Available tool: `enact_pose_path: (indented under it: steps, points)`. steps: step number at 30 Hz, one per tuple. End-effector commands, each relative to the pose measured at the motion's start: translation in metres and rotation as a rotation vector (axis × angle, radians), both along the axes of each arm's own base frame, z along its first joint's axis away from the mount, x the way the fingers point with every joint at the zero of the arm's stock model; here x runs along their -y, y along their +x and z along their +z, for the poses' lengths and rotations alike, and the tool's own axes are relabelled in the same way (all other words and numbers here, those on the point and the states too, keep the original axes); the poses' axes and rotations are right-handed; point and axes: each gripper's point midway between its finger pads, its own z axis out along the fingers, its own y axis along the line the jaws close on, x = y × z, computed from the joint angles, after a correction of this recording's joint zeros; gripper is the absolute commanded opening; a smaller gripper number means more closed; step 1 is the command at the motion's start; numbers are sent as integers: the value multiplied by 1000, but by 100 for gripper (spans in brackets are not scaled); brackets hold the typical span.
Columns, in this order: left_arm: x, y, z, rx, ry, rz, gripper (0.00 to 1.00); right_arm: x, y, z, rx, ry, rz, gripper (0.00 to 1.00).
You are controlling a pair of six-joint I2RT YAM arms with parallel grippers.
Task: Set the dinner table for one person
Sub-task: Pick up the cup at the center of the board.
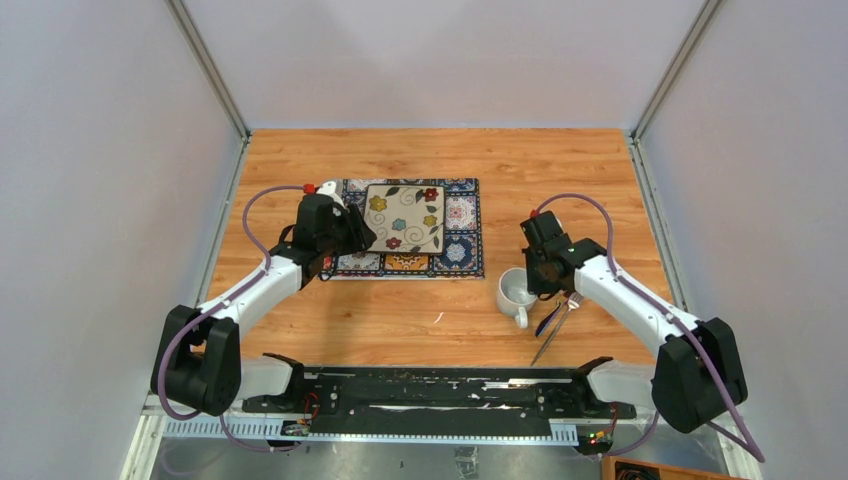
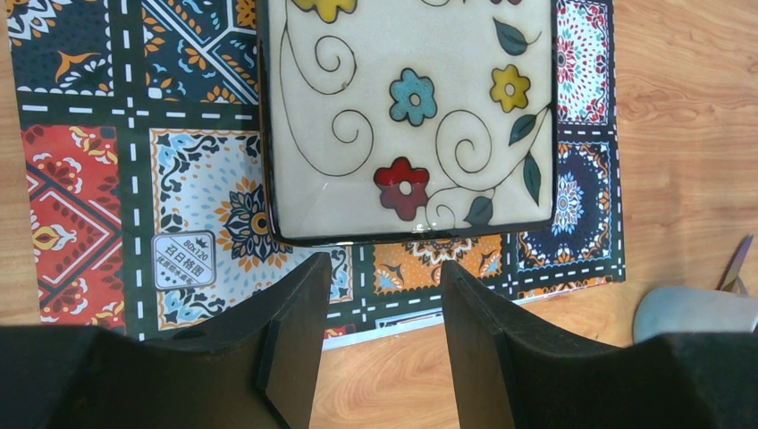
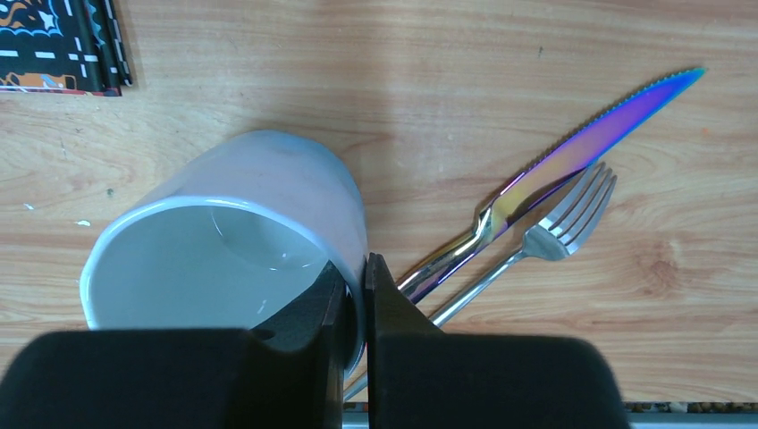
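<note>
The dinner table [image 1: 430, 320] is light wood planks. A tile-patterned placemat [image 1: 462, 215] lies at its middle, and on it sits a square cream plate [image 1: 403, 217] with painted flowers. My left gripper [image 2: 383, 268] hovers open over the placemat's [image 2: 134, 161] near edge, just short of the plate [image 2: 411, 116], holding nothing. To the right a white mug [image 3: 259, 197] stands on the wood. My right gripper [image 3: 359, 277] is shut on the mug's wall, one finger inside the rim and one outside. An iridescent knife [image 3: 590, 138] and a silver fork [image 3: 563, 228] lie just right of the mug.
The knife [image 1: 546, 321] and fork [image 1: 566, 310] lie slanted, close under my right arm near the mug [image 1: 517, 292]. Grey walls with metal posts enclose the table on three sides. The arms' black base rail [image 1: 430, 390] runs along the near edge.
</note>
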Motion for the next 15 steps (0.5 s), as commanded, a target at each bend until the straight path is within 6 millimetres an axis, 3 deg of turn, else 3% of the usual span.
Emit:
enact_pose_path:
  steps: [1,15]
  points:
    - [-1,1,1,14,20,4,54,-2,-1,-6,-36,-31,42,0]
    - [3,3,-6,-4,15,-8,54,-37,35,25,25,76,128,0]
